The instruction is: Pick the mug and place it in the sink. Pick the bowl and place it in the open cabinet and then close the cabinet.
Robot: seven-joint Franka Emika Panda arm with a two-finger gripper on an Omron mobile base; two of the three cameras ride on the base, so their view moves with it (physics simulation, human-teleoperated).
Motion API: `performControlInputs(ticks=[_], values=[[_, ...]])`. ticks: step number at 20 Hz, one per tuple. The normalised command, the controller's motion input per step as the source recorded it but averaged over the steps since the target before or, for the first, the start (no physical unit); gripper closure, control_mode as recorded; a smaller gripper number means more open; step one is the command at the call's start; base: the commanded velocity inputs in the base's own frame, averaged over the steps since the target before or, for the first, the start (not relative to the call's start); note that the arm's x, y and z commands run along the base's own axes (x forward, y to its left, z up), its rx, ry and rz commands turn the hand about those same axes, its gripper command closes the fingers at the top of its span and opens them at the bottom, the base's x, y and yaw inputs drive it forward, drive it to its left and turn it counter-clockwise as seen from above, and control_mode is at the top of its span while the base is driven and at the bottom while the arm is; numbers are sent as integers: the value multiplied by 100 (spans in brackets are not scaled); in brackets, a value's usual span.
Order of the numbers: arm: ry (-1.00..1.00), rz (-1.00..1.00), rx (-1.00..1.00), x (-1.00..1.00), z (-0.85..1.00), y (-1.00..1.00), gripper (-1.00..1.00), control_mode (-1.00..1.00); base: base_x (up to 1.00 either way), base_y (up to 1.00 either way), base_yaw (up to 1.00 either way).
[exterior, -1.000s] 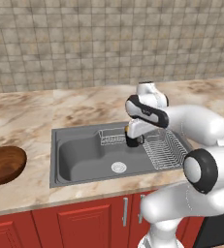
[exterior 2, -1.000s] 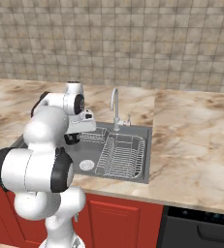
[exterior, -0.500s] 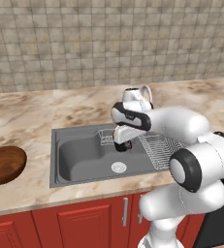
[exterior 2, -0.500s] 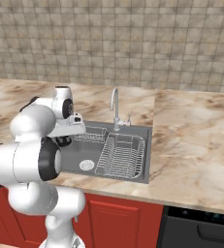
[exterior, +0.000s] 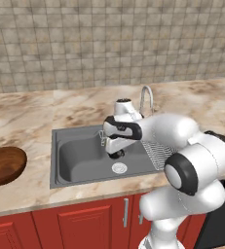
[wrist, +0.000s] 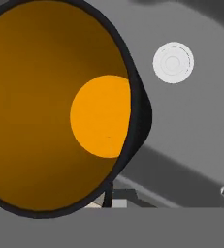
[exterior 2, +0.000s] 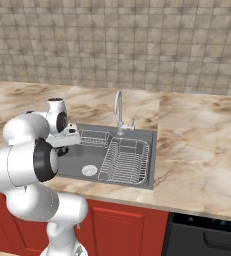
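Observation:
A mug (wrist: 60, 111) with a dark rim and orange inside looms close in the hand view; my gripper (wrist: 114, 193) is shut on its rim. Past it lies the grey floor of the sink (wrist: 191, 126) with its round drain (wrist: 173, 62). From the left base view, my gripper (exterior: 115, 147) reaches down into the sink (exterior: 80, 160), holding the dark mug (exterior: 116, 154) just above the drain (exterior: 119, 168). The brown wooden bowl (exterior: 4, 165) rests on the counter left of the sink. The cabinet is in view below the counter.
A curved silver faucet (exterior: 145, 97) stands behind the basin, and a wire rack (exterior: 160, 151) lies in its right part. Marble counter (exterior 2: 202, 150) stretches to the right. Red base cabinets (exterior: 84, 223) run below, with a dark appliance (exterior 2: 207, 235) at lower right.
The arm has swung left across the basin and lowered the mug from above the rack toward the drain.

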Motion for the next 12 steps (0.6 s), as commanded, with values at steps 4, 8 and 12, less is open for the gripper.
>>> performControlInputs(ticks=[4,8,12], values=[[-7,0,2,3,-42,7,100,-100,0,0,0],[0,0,1,28,-32,14,100,-100,0,0,0],[0,0,3,30,-37,15,100,-100,0,0,0]])
